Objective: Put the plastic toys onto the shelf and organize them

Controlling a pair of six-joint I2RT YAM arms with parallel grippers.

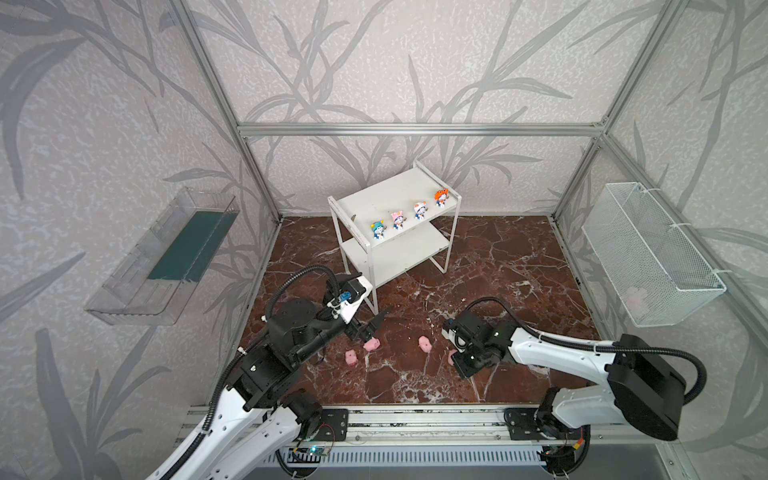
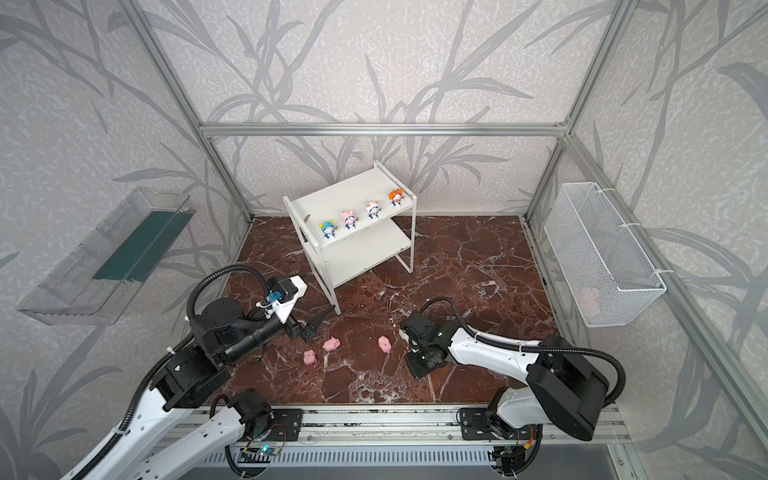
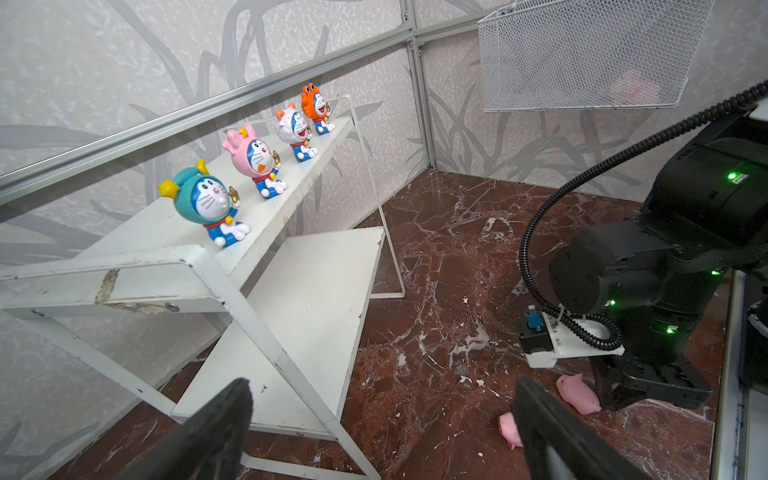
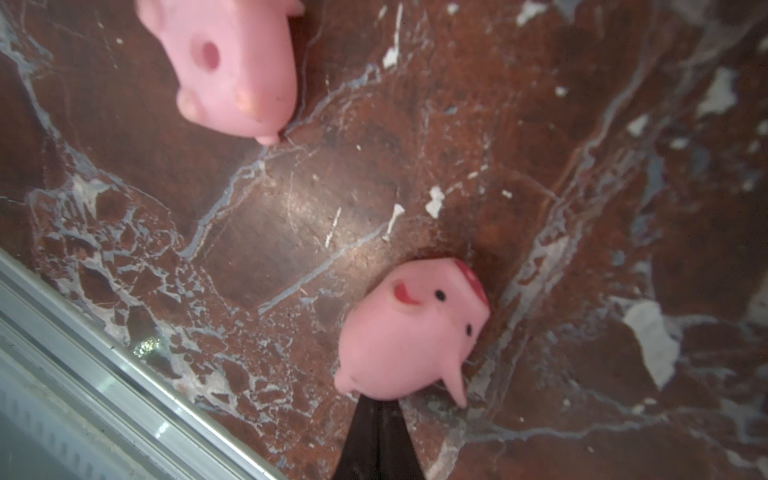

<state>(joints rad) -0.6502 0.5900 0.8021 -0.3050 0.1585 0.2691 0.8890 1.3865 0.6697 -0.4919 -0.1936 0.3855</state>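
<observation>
I see the marbled counter (image 1: 519,266) carrying the white shelf (image 1: 386,195) at the back; four figurines (image 1: 397,220) line its top board, and pink pigs (image 1: 424,343) lie loose up front.

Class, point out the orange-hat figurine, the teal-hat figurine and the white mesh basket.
orange-hat figurine (image 1: 441,194): in a top view, its hat.
teal-hat figurine (image 3: 210,200): left wrist view, its face.
white mesh basket (image 1: 623,257): in a top view, its side wall.

On the small white two-tier metal shelf (image 1: 380,199) the lower board is bare; four blue-and-white cartoon figurines (image 1: 397,220) line the upper board's front edge, rear strip free. Several tiny pink pig figures (image 1: 372,344) dot the red-brown marble counter (image 1: 498,270) nearby.
</observation>
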